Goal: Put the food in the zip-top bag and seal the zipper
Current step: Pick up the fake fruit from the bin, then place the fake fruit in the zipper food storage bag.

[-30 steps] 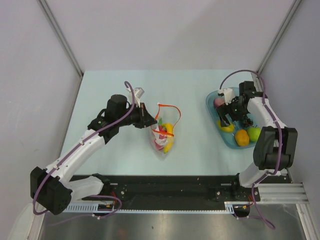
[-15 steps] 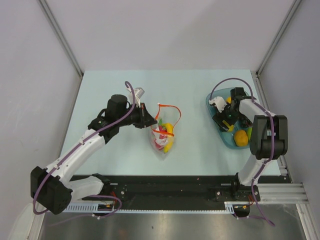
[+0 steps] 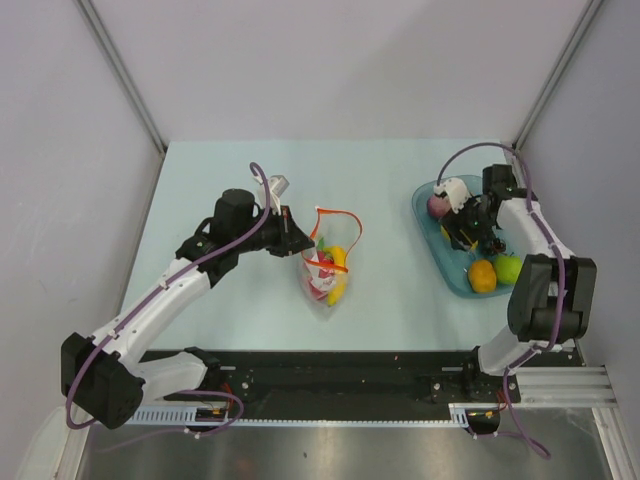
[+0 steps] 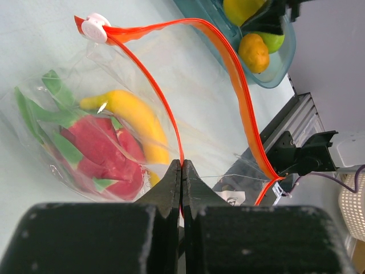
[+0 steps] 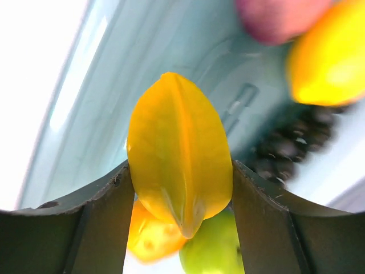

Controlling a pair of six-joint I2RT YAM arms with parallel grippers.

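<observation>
The zip-top bag (image 3: 326, 268) lies mid-table with its mouth open, holding a banana (image 4: 134, 117) and a red piece with green leaves (image 4: 94, 157). My left gripper (image 3: 296, 238) is shut on the near side of the zipper (image 4: 228, 57) at the bag's mouth; the jaws (image 4: 182, 165) pinch the orange-red strip. My right gripper (image 3: 464, 228) is over the teal bowl (image 3: 451, 277), shut on a ridged yellow fruit (image 5: 179, 148). An orange fruit (image 3: 482, 275), a green fruit (image 3: 508, 267) and a purple ball (image 3: 437, 205) lie in the bowl.
The white zipper slider (image 4: 95, 27) sits at the far end of the strip. A dark bumpy piece (image 5: 291, 151) and a yellow round fruit (image 5: 328, 63) also lie in the bowl. Grey walls enclose the table on three sides; a black rail runs along the near edge.
My right gripper dipped to the bowl's left part, closed on the yellow fruit and has come back up with it. The left arm and the bag have not moved.
</observation>
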